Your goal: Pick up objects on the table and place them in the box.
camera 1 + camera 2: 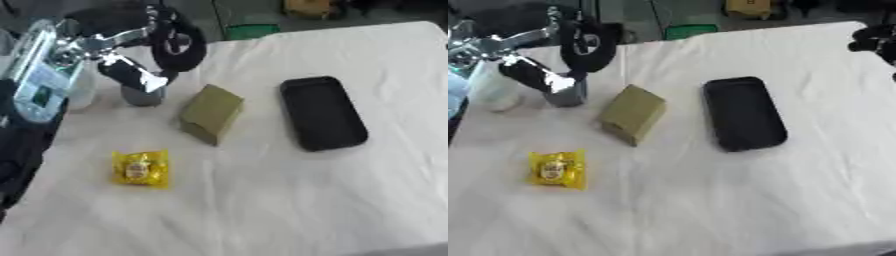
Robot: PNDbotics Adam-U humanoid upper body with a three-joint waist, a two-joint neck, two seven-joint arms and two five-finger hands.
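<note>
At the bench's (289,200) far left, the left hand (144,60) hangs over a small grey cup (143,95); its fingers do not grip the cup. Olive box (212,113) sits mid-bench, black tray (322,113) to its right, yellow packet (141,168) nearer. Right hand (877,40) shows at the right edge, fingers unreadable.

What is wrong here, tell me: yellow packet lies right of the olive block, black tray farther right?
The side is wrong. The left eye view shows the yellow packet lying left of the olive block, and nearer. The black tray does lie farther right.
</note>
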